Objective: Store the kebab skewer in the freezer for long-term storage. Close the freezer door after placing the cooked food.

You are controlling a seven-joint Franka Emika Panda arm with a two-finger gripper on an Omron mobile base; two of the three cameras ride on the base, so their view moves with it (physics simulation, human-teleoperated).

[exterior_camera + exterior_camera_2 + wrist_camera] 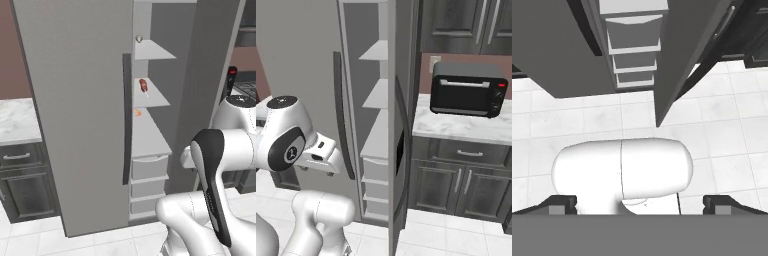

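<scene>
The kebab skewer (144, 85), reddish-brown chunks on a pale stick, lies on a middle white shelf inside the freezer (150, 130). White drawers (149, 167) sit below the shelves. The freezer door (398, 150) stands open and is seen edge-on, with its dark dispenser panel (400, 152) facing right. In the left base view the same door (200, 90) rises right of the shelves. My gripper (640, 204) is open with nothing between its fingertips (562, 202). It hangs in front of the freezer, pointing down at the tiled floor, at about the skewer's height.
The plain grey door (75, 115) with a long dark handle (126, 120) stands left of the freezer. A small orange item (138, 113) lies one shelf below the skewer. A black toaster oven (468, 90) sits on the marble counter (456, 127) above dark cabinets (456, 185).
</scene>
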